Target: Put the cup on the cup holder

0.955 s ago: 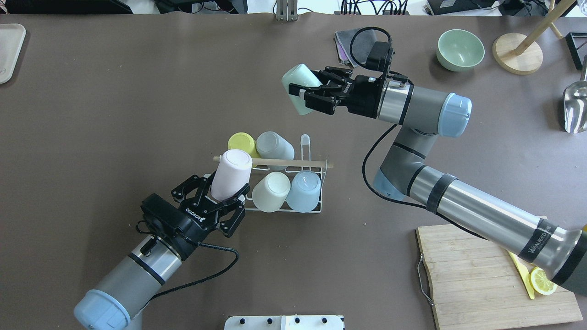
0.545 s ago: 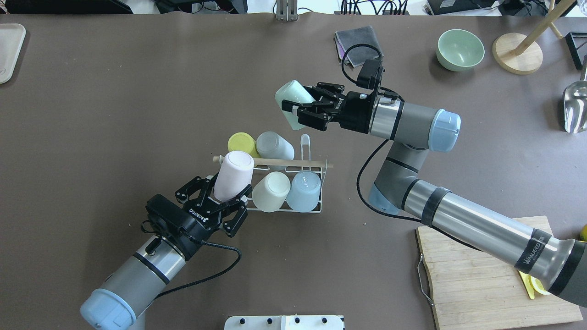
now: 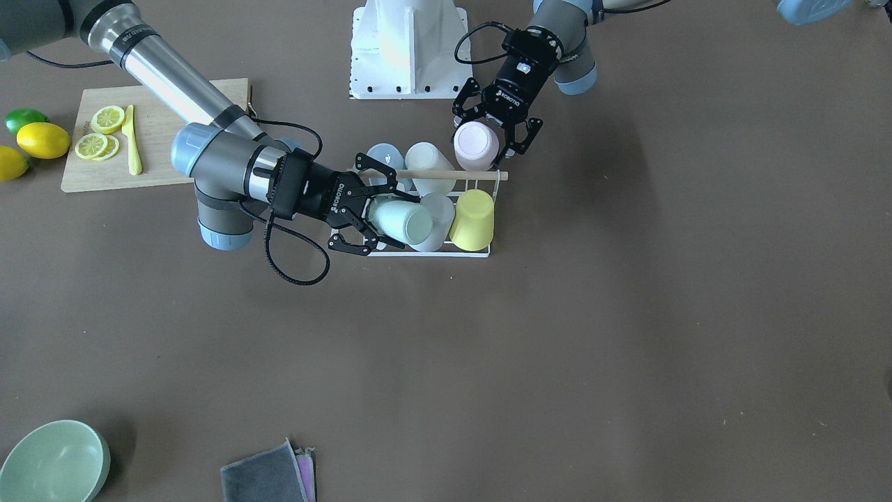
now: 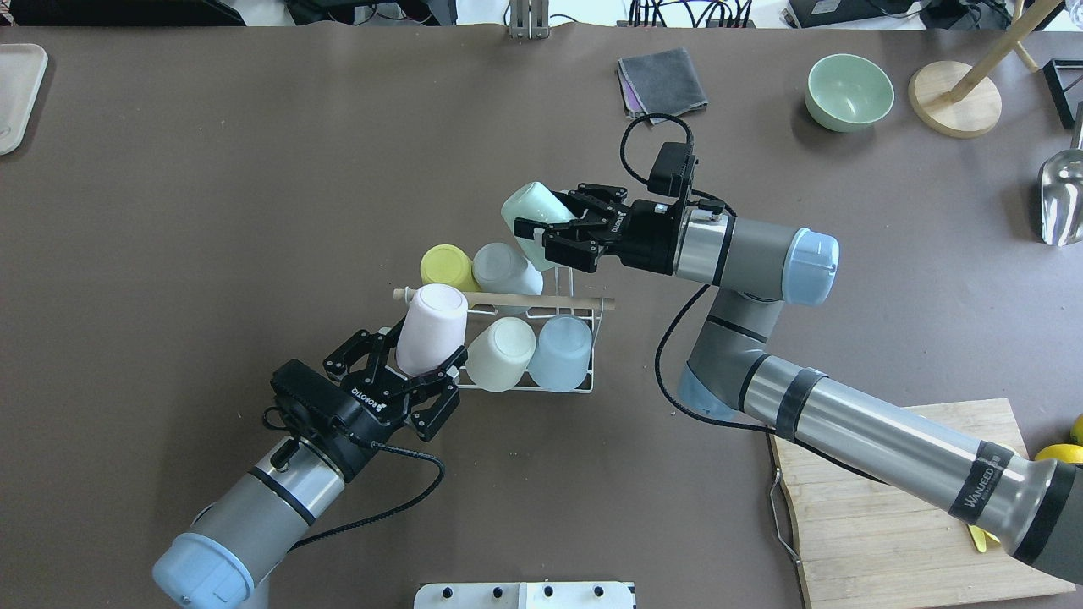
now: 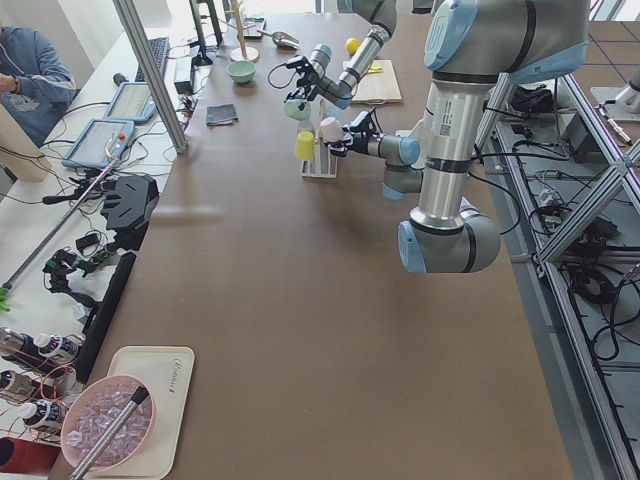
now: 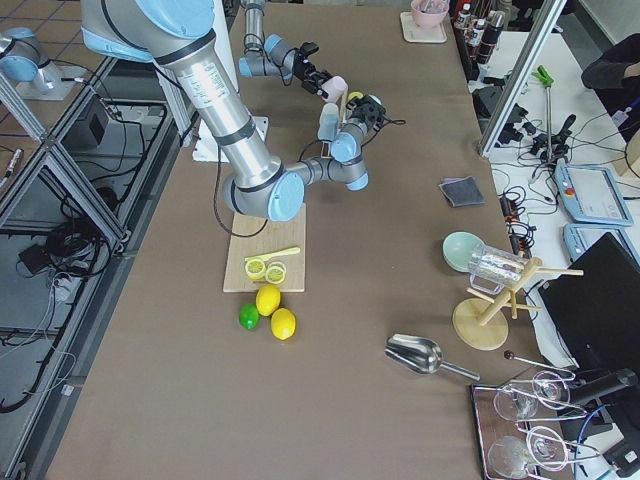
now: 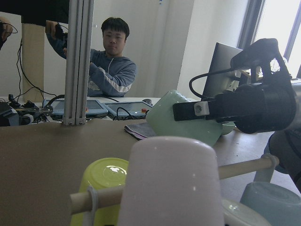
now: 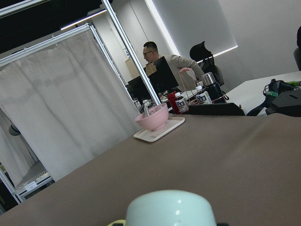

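The cup holder (image 4: 592, 355) is a white wire rack with a wooden rod (image 4: 541, 299) across its top. It holds a yellow cup (image 4: 444, 264), a grey cup (image 4: 501, 267), a cream cup (image 4: 501, 351) and a light blue cup (image 4: 563, 351), all upside down. My left gripper (image 4: 416, 362) is opening around a pink cup (image 4: 431, 326), upside down and tilted at the rack's near left corner; the pink cup also shows in the front-facing view (image 3: 476, 145). My right gripper (image 4: 546, 218) is shut on a mint cup (image 4: 529, 211), held tilted above the rack's far right slot.
A grey cloth (image 4: 662, 80), a green bowl (image 4: 849, 91), a wooden stand (image 4: 954, 97) and a metal scoop (image 4: 1062, 199) lie at the far right. A cutting board (image 4: 897, 507) is near right, with lemons (image 3: 43, 139) beside it. A tray (image 4: 17, 93) is far left.
My right gripper has carried the mint cup nearer and to the left, down to the rack's far right slot. The pink cup has sunk slightly in my left gripper.
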